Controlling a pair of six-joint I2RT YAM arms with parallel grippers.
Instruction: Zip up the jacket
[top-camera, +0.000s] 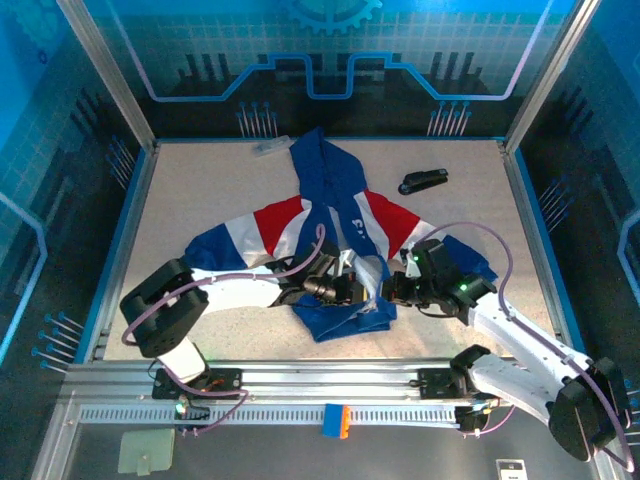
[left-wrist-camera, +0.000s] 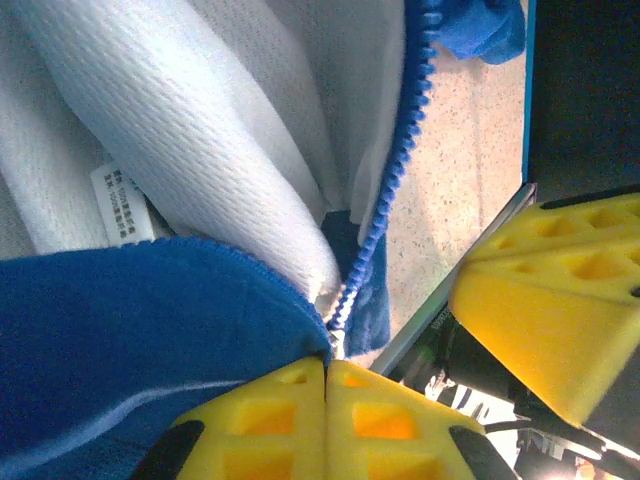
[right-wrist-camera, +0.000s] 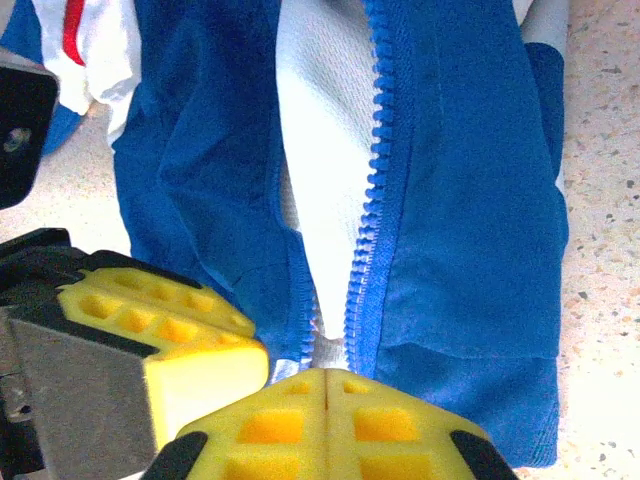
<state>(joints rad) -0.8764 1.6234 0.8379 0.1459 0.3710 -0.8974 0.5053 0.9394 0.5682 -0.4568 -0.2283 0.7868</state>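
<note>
The royal-blue hooded jacket (top-camera: 335, 215) with red and white bands lies flat mid-table, its front open and the white lining showing. My left gripper (top-camera: 350, 287) and right gripper (top-camera: 392, 290) meet at its lower front. In the left wrist view the left gripper (left-wrist-camera: 327, 372) is shut on the blue jacket (left-wrist-camera: 120, 330) at the foot of the zipper teeth (left-wrist-camera: 400, 150). In the right wrist view the right gripper (right-wrist-camera: 328, 378) is shut just below a small silver zipper slider (right-wrist-camera: 325, 342), where the two blue tooth rows (right-wrist-camera: 372, 180) converge.
A black stapler-like object (top-camera: 423, 181) lies on the speckled table (top-camera: 200, 190) right of the hood, and a small pale item (top-camera: 270, 146) lies at the back. An aluminium rail (top-camera: 300, 385) runs along the near edge, close in front of the hem.
</note>
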